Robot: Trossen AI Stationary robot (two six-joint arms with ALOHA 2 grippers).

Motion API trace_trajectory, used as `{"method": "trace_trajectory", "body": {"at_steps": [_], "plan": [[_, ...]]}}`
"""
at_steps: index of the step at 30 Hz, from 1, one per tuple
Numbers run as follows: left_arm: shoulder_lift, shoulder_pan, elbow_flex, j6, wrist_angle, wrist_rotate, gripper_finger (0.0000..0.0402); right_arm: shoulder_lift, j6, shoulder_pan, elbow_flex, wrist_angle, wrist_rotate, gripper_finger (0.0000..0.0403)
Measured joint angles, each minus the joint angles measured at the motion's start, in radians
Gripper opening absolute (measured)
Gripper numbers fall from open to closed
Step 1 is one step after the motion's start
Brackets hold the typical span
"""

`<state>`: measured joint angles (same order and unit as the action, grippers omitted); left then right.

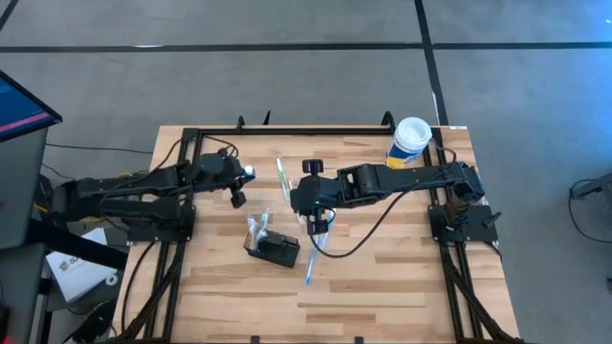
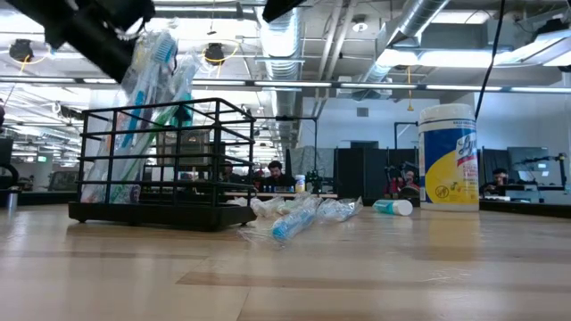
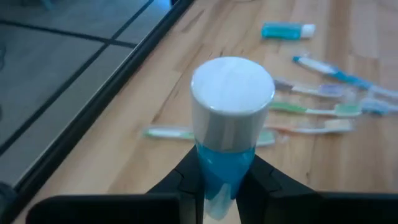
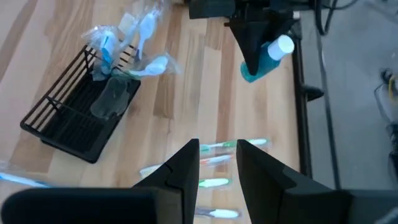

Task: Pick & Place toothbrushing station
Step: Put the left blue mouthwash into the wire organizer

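Note:
The toothbrushing station (image 1: 273,250) is a black wire rack near the table's middle. It holds wrapped toothbrushes (image 4: 118,43) that stick up from it, as the low view (image 2: 161,160) shows. My left gripper (image 1: 241,186) is to the rack's far left, shut on a blue tube with a white cap (image 3: 231,93). It also shows in the right wrist view (image 4: 249,65). My right gripper (image 1: 316,222) hangs just to the right of the rack. Its fingers (image 4: 217,152) are slightly apart and empty, above loose toothbrushes (image 4: 236,146) on the table. My left gripper pinches the tube's blue body (image 3: 224,171) between its two fingers, just below the white cap. The cap end stands out past the fingertips. The tube is lifted clear of the table and tilted (image 4: 266,59).
A yellow-and-white canister (image 1: 409,141) stands at the far right. Several loose toothbrushes (image 3: 311,112) and a second small blue tube (image 3: 287,30) lie on the wood. A wrapped blue toothbrush (image 1: 311,269) lies right of the rack. Black frame rails (image 1: 191,134) edge the table.

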<state>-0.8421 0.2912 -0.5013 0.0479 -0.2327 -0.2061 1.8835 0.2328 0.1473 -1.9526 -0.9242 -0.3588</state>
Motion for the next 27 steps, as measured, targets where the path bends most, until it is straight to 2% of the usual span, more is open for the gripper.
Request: {"method": "trace_trajectory", "body": {"at_steps": [10, 13, 20, 27], "plan": [[-0.002, -0.184, -0.157, 0.023, -0.157, -0.004, 0.0046, -0.005, 0.059, 0.000, 0.000, 0.084, 0.029, 0.0098], [-0.004, -0.246, -0.190, 0.024, -0.159, -0.004, 0.0046, -0.005, 0.068, 0.001, 0.000, 0.114, 0.037, 0.0098], [-0.016, -0.369, -0.251, 0.023, -0.175, -0.004, 0.0046, -0.005, 0.089, 0.003, 0.000, 0.201, 0.144, 0.0098], [-0.107, -0.437, -0.289, 0.005, -0.169, -0.016, 0.0046, -0.005, 0.089, 0.003, 0.000, 0.234, 0.196, 0.0098]]}}
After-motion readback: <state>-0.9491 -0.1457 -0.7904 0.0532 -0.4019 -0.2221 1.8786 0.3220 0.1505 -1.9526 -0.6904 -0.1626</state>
